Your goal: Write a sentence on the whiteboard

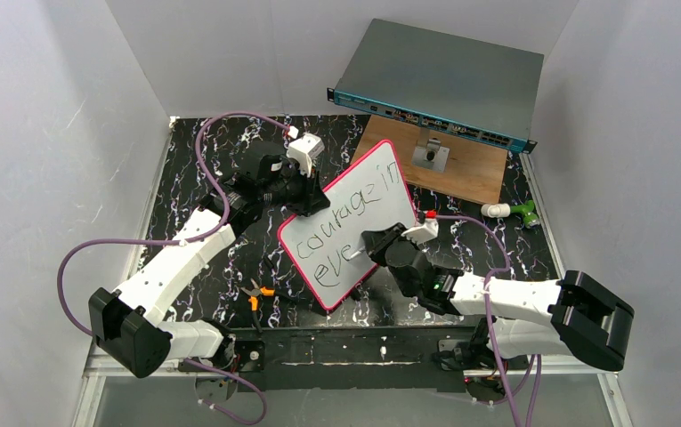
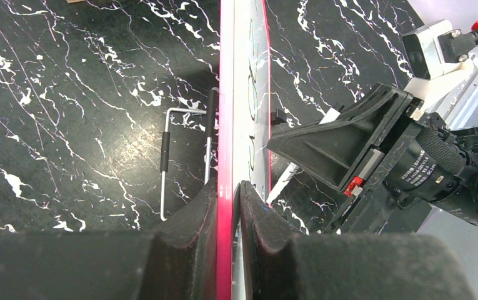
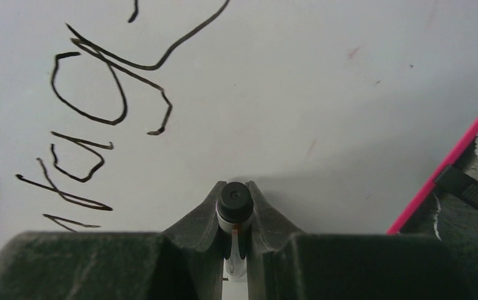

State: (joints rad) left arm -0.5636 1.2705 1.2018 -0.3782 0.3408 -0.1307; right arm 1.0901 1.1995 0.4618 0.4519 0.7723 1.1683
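Top view with 2 wrist views: writing in progress. The whiteboard (image 1: 363,222) stands tilted at the centre of the top view, on the black marbled table (image 1: 194,169), its long axis running from lower left to upper right. The sentence (image 1: 345,209) is unfinished: line 1 reads "courage in" and line 2 reads only "eve", so the step in hand is judged to be the 2nd line, partway through its 1st word. The left gripper (image 2: 231,190) is clamped on the board's pink-red frame at the upper left edge, 1 finger on each face, steadying it; a wire stand (image 2: 167,162) shows behind the board in the left wrist view. The right gripper (image 3: 234,194) is closed around a marker (image 3: 234,203) and sits in front of the board's lower right part, just right of "eve" in the top view. In the right wrist view the marker points away from the camera toward bare white surface, with the letters of line 1 at the upper left of the frame; whether its tip touches the board cannot be told. The next move, as a judgement, calls for strokes continuing rightward from "eve", with light, even pressure while the left clamp resists the push, since a tilted board could pivot or slip under the tip.
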